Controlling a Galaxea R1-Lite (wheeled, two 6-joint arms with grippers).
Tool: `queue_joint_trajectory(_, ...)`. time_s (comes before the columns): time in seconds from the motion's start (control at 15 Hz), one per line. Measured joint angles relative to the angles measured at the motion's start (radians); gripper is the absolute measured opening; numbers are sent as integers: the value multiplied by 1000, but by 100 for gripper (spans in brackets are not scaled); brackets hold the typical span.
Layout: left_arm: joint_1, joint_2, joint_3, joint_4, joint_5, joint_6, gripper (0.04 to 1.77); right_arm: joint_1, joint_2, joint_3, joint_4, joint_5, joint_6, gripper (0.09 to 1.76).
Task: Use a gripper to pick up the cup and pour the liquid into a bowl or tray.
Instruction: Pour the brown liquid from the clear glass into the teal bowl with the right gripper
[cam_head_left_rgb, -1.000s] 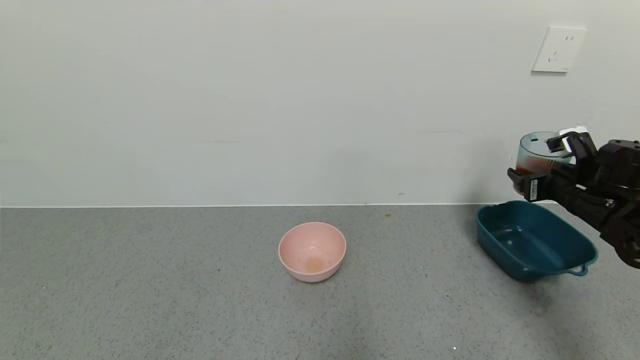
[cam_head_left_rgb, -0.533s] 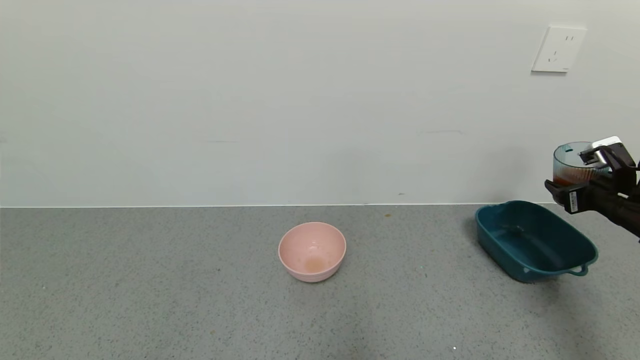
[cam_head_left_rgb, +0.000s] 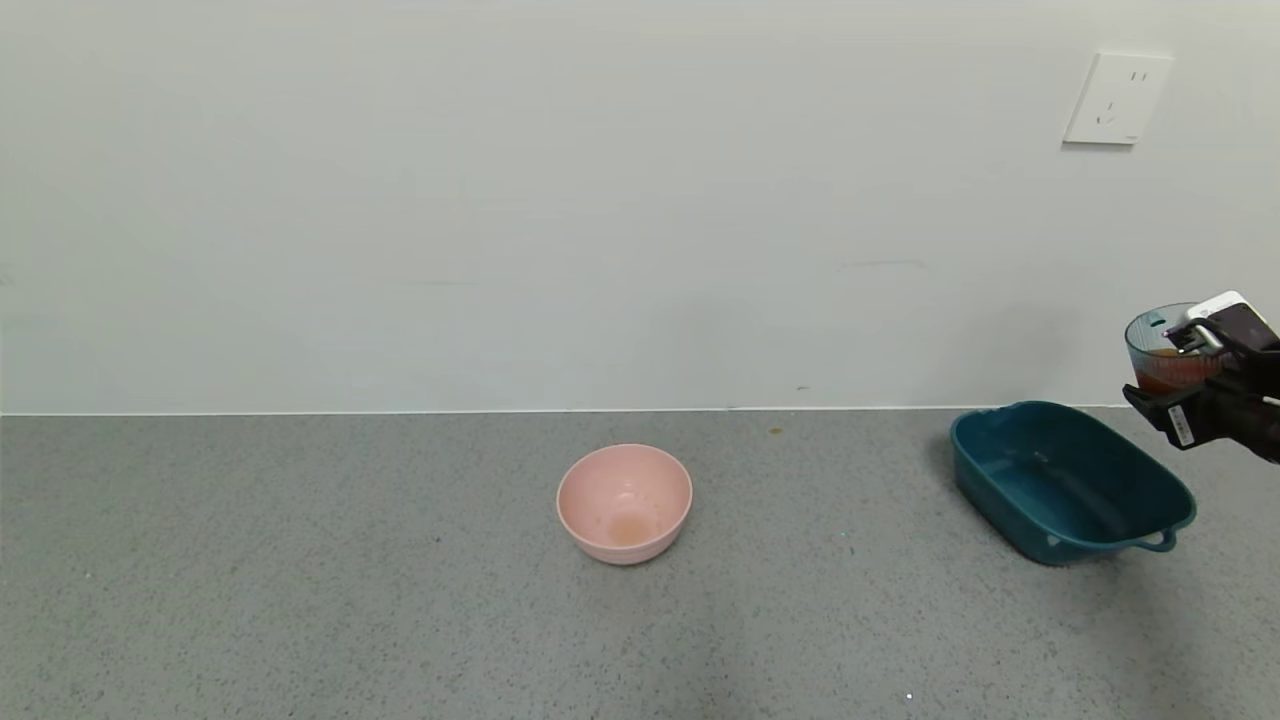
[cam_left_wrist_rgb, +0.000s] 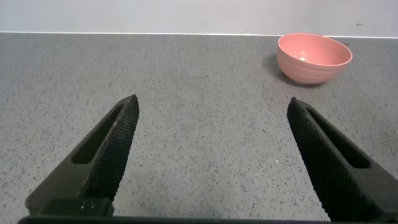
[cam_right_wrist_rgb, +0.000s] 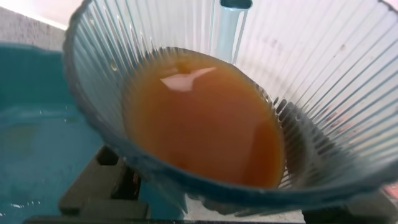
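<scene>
Gripping the cup (cam_head_left_rgb: 1165, 352) around its lower body, the right gripper (cam_head_left_rgb: 1195, 385) hangs at the far right of the head view, with the teal tub (cam_head_left_rgb: 1160, 495) below it and mostly off to its left; the cup looks close to upright, and the orange-brown liquid (cam_head_left_rgb: 1165, 380) sits low inside it. The chief risk, as I judge it, is placement: the cup seems to hang over or just past the tub's far right corner, so a tilt begun from this spot could send the stream over the rim onto the grey counter (cam_head_left_rgb: 400, 600) unless the cup is first carried back over the basin. A fast tilt could also splash out of the shallow tub, and the ribbed, smooth plastic might turn between the fingers as the weight shifts. The pink bowl (cam_head_left_rgb: 624, 502) stands well away to the gripper's left and seems out of play. The right wrist view shows what the head view cannot: straight down the cup's mouth, the liquid (cam_right_wrist_rgb: 205, 124) pools deeper toward one side of the ribbed wall, and the tub (cam_right_wrist_rgb: 37, 143) lies beneath and beside the cup (cam_right_wrist_rgb: 311, 81). The left wrist view alone shows the left gripper (cam_left_wrist_rgb: 211, 155), its fingers spread wide over bare counter, holding nothing, the pink bowl (cam_left_wrist_rgb: 314, 57) ahead of it.
</scene>
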Motion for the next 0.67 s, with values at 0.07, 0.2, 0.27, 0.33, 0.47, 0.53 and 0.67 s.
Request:
queue_joint_trajectory(0.07, 0, 0, 0, 0, 0, 0, 172, 4, 0, 3, 1, -16, -19, 137)
queue_joint_trajectory(0.2, 0, 0, 0, 0, 0, 0, 172, 9, 1, 4, 8, -80, -84, 137)
queue_joint_trajectory(0.27, 0, 0, 0, 0, 0, 0, 172, 8, 1, 3, 17, -101, -112, 137)
queue_joint_trajectory(0.33, 0, 0, 0, 0, 0, 0, 172, 8, 1, 0, 22, -108, -129, 137)
queue_joint_trajectory(0.47, 0, 0, 0, 0, 0, 0, 172, 10, 3, 0, 21, -113, -157, 137)
queue_joint_trajectory(0.53, 0, 0, 0, 0, 0, 0, 172, 11, 5, 0, 20, -123, -166, 137)
queue_joint_trajectory(0.67, 0, 0, 0, 0, 0, 0, 172, 11, 11, 0, 20, -142, -192, 137)
